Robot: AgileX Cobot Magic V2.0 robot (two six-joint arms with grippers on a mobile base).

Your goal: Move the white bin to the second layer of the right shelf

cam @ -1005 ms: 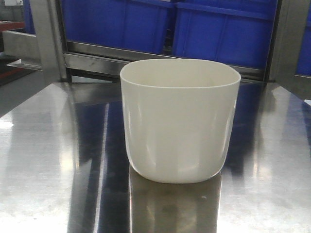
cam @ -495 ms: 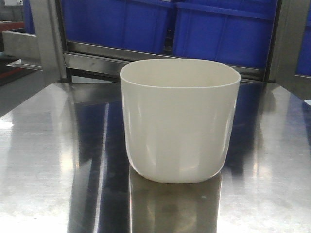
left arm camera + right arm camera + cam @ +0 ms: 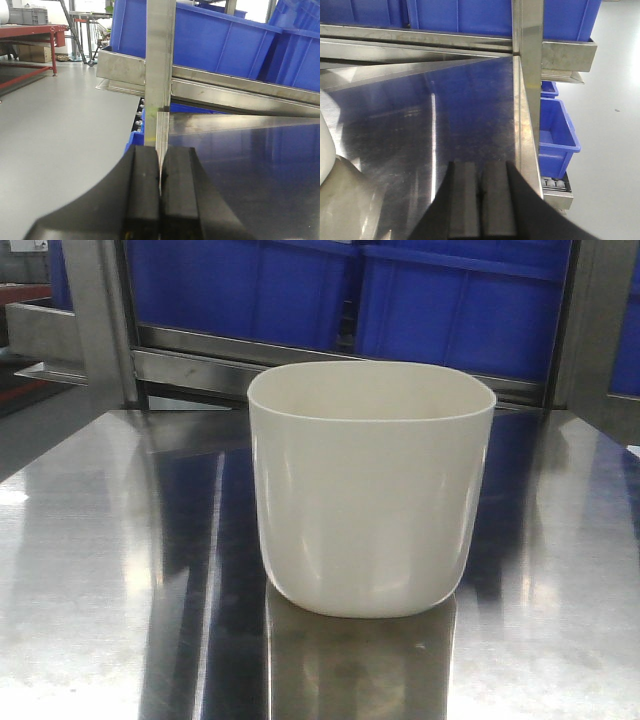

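Pressing flat together with nothing between them, the fingers of the left gripper point(image 3: 160, 200) hover at the table's corner. The right gripper point(image 3: 480, 200) is likewise closed and empty. Touched by neither, the white bin point(image 3: 370, 490) stands upright on the steel tabletop point(image 3: 100, 560), with blue crates point(image 3: 450, 300) racked behind.

- you have no visible change to log in the front view: the white bin point(image 3: 370, 500), at the centre of the frame, sits just where both earlier pictures show it.
- the reflections on the steel tabletop point(image 3: 100, 570) in the lower frame show no difference either.
- your two wrist views have no earlier pictures to compare against.
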